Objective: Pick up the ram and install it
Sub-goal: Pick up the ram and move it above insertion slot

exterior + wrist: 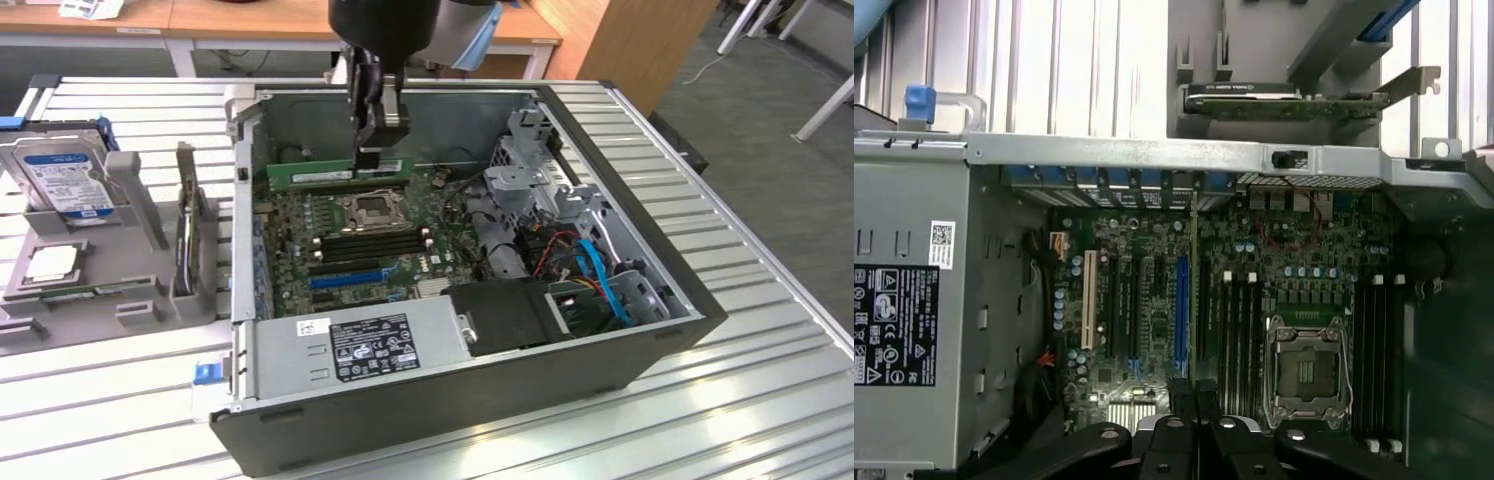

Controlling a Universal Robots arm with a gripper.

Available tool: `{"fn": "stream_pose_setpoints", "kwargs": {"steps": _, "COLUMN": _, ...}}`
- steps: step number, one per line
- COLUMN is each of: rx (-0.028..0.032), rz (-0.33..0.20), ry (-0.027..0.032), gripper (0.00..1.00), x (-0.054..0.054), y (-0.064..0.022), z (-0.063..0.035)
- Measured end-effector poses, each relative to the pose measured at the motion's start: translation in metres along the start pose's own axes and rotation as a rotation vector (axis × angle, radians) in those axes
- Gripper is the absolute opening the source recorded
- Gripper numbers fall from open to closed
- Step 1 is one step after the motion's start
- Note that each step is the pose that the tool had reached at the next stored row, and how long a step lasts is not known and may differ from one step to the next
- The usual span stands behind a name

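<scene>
The pick-up looks done. The gripper point(378, 160) is clenched on the ram point(318, 174) and holds it level in the air inside the open computer case point(467, 400), which lies on the counter. The ram hangs above the board, on the near side of the processor socket point(370, 208). The black memory slots point(374, 240) look empty, so the ram has yet to be seated.

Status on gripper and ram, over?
Gripper shut on ram. Ram above motherboard, not seated. Nothing seen between it and memory slots.
</scene>
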State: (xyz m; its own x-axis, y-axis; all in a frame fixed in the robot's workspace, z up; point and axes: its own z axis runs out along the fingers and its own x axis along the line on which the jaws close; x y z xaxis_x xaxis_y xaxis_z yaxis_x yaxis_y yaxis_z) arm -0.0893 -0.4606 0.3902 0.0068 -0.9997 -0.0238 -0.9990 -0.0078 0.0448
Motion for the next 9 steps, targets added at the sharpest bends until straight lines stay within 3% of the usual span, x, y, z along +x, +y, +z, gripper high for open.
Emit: {"fn": "stream_pose_setpoints", "kwargs": {"steps": 9, "rx": -0.0001, "rz": 0.000, "ry": 0.0000, "gripper": 0.12, "x": 0.000, "y": -0.0143, "z": -0.0006}}
